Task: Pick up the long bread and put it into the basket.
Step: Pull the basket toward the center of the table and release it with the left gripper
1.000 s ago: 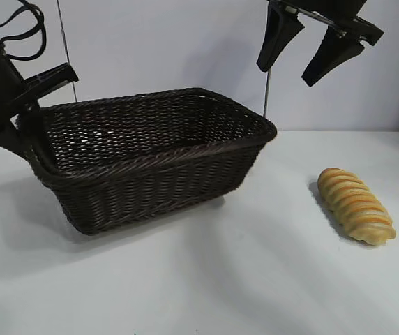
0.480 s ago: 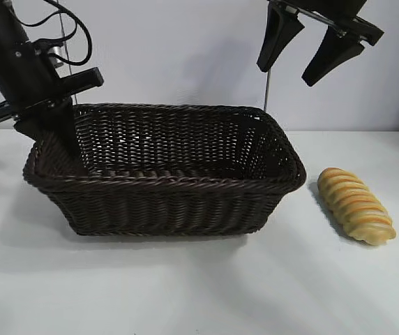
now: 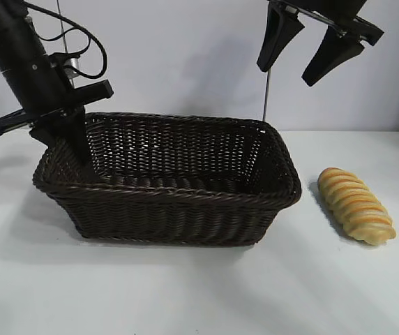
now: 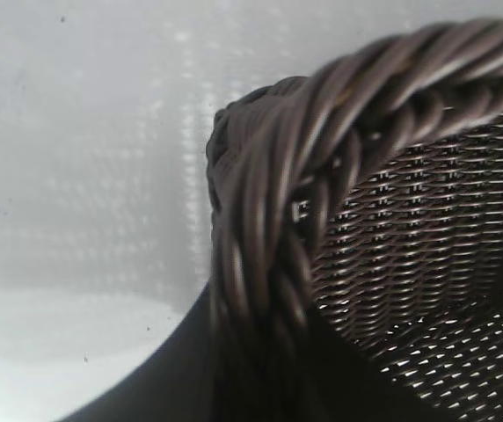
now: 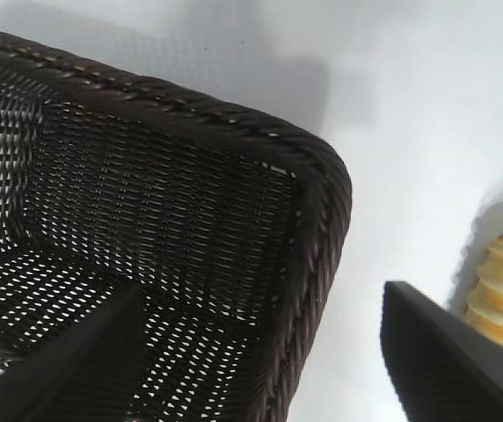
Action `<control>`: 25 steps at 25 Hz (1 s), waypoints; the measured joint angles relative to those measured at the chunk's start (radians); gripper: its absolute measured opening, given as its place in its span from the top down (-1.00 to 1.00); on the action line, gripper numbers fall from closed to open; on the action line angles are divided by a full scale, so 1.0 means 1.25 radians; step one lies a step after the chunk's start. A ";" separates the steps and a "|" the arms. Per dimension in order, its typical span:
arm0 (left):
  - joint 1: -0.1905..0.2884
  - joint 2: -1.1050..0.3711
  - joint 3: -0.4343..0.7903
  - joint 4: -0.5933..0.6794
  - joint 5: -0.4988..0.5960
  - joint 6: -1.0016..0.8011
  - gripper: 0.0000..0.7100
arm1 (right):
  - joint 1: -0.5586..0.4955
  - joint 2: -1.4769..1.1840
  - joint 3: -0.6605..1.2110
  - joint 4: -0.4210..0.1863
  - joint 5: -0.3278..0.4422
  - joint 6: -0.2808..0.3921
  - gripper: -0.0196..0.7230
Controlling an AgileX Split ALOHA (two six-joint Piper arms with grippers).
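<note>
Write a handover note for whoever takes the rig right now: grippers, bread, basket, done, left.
Left gripper: shut on the basket's rim at its left end, one finger inside the wall.
Right gripper: open, empty, up in the air above the basket's right end.
Long bread: lying on the table to the right of the basket, apart from it, untouched.
Done: basket is flat on the table, nothing in it.
Left: right gripper down onto the bread, grip, lift, drop it into the basket.
</note>
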 joint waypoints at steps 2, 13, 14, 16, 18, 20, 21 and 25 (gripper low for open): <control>0.000 0.000 0.000 -0.001 -0.003 0.001 0.73 | 0.000 0.000 0.000 0.000 -0.001 0.000 -0.50; 0.000 0.000 0.000 -0.014 -0.009 0.001 -0.64 | 0.000 0.000 0.000 0.000 -0.001 0.000 -0.50; 0.000 0.000 0.000 -0.014 -0.009 0.001 -0.68 | 0.000 0.000 0.000 0.000 -0.001 0.000 -0.50; 0.000 0.000 0.000 -0.014 -0.006 0.001 -0.72 | 0.000 0.000 0.000 0.000 -0.001 0.000 -0.50; 0.000 -0.003 0.000 -0.014 -0.001 0.001 -0.74 | 0.000 0.000 0.000 0.000 -0.001 0.000 -0.50; 0.000 -0.015 0.000 -0.014 0.004 0.001 -0.75 | 0.000 0.000 0.000 0.000 -0.001 0.000 -0.50; 0.000 -0.024 0.000 -0.014 0.006 0.001 -0.75 | 0.000 0.000 0.000 0.000 -0.001 0.000 -0.50; 0.000 -0.071 -0.001 -0.014 0.027 0.001 -0.76 | 0.000 0.000 0.000 0.001 -0.001 0.000 -0.50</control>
